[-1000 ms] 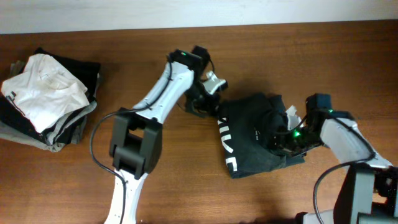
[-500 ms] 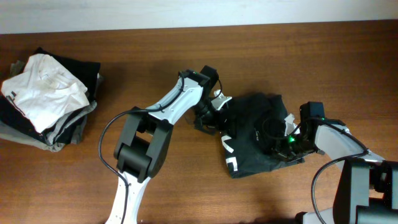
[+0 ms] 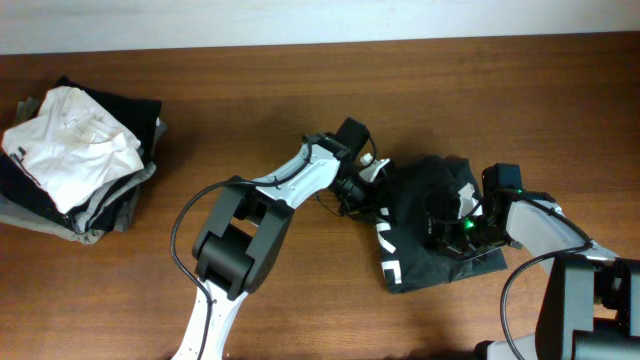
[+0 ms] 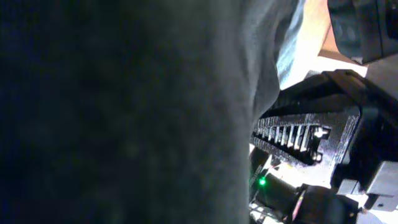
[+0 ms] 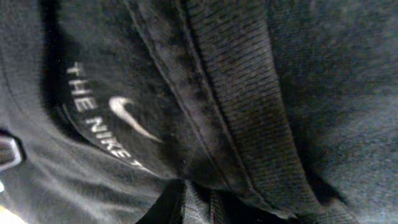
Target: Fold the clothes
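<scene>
Item: one dark charcoal shirt (image 3: 415,250), short-sleeved, folded.
Location: right-of-centre on the brown wooden worktop (image 3: 300,100), between the two arms.
Condition: folded into a compact packet, a little rumpled. White block lettering (image 3: 388,255) shows along its left edge. The upper right part is gathered into raised folds.

Left pincer (image 3: 368,188): reaches in from the left and sits at the shirt's upper left edge, touching the cloth. In the wrist view dark cloth fills most of the picture. One ridged finger pad (image 4: 292,134) shows at the right, just beside the cloth, and the other finger is hidden. Whether it is open or clamped cannot be told.

Right pincer (image 3: 452,232): buried in the folds at the shirt's right side, with a green light showing on it. In its wrist view the ribbed collar (image 5: 236,112) and a printed neck label (image 5: 102,134) lie close to the lens, and the cloth gathers down into the fingers. The pincer is slightly open on the shirt.

Also present: a pile (image 3: 40,205) of folded garments at the far left of the worktop, well apart from the shirt, with a white garment (image 3: 70,140) on top.
</scene>
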You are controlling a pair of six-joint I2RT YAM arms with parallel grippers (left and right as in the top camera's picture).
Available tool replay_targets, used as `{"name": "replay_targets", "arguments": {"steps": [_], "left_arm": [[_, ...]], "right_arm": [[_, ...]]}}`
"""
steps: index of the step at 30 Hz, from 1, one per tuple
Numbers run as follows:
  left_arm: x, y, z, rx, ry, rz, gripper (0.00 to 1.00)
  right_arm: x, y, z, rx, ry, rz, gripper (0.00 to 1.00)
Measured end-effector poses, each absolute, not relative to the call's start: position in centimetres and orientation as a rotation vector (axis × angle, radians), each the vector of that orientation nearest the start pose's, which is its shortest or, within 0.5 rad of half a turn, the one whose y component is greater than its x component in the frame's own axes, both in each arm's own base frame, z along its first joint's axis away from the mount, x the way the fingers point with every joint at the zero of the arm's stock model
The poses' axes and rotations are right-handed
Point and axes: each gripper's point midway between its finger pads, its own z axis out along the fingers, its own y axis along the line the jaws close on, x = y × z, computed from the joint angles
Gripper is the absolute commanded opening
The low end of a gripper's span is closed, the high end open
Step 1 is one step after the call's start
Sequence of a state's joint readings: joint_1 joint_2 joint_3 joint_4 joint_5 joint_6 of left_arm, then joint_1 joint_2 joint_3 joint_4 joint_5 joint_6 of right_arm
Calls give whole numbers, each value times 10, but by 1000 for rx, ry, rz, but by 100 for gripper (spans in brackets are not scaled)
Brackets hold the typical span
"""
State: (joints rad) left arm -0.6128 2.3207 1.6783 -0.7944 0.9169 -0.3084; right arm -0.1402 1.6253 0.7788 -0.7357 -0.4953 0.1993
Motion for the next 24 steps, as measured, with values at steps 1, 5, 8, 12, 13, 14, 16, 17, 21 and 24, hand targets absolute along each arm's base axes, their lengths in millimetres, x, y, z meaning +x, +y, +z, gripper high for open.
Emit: {"name": "replay_targets", "arguments": {"steps": [1,5,8,12,13,14,16,17,21,24], "left_arm": [[296,-372,30,567,3046,-1462,1],[308,-353,29,517,3074,-1423,1],[339,-321,40,439,3094,-1334,1],[425,-253,102,356,2940,-1161,0],[441,-239,114,342,2894,-1126,0],[460,-219,131,324,2837,-1076,0],[492,-178,159,268,2743,-971,0],[503,-159,167,238,2713,-933,0],[538,-53,187,44,2611,-766,0],[548,19,189,-73,2550,-680,0]], "right_arm": [[248,48,8,523,3026,777,19],[237,54,21,538,3080,854,19],[250,53,52,493,3062,907,20],[283,49,107,371,2946,897,19],[287,48,114,356,2929,892,19],[292,48,122,336,2907,888,20],[299,47,132,309,2875,883,19],[301,48,135,303,2867,886,19],[298,49,135,307,2875,895,19],[294,49,135,317,2891,902,19]]}}
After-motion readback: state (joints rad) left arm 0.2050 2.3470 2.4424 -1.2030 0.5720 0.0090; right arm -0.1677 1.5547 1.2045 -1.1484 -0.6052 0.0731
